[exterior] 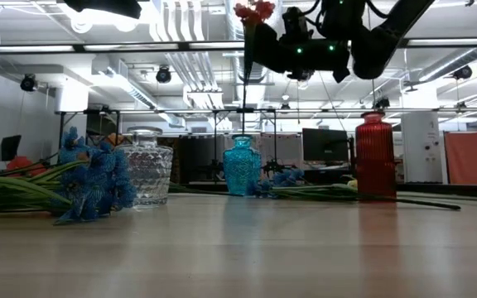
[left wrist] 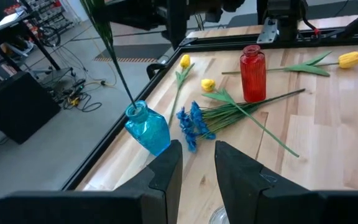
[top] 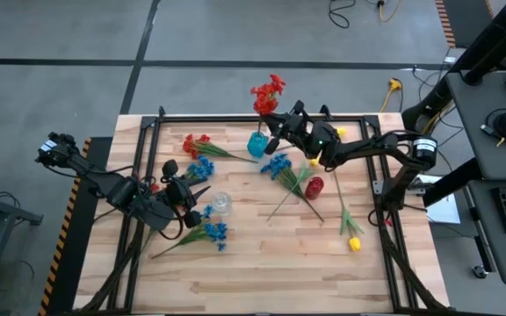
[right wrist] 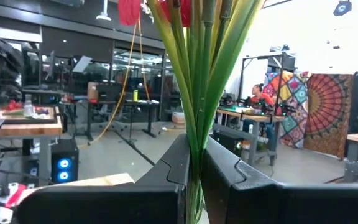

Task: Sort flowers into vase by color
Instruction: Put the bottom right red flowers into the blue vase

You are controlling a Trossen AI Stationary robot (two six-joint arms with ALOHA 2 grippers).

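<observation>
1. I see no readable writing or brand on anything.
2. My right gripper (right wrist: 194,171) is closed on the stalks of the red flowers (top: 268,93), held high with the stalk ends in the blue vase (top: 257,144).
3. My left gripper (left wrist: 197,165) hovers with its fingers apart near the clear vase (top: 221,204).
4. Blue flowers (top: 213,232) and a yellow flower (top: 353,243) lie around the red vase (top: 314,186).
5. The flower heads are cut off in my right wrist view.

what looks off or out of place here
The right gripper holds red flowers whose stems go down into the blue vase, a colour mismatch, while the red vase stands empty. Other flowers lie scattered flat on the table.
</observation>
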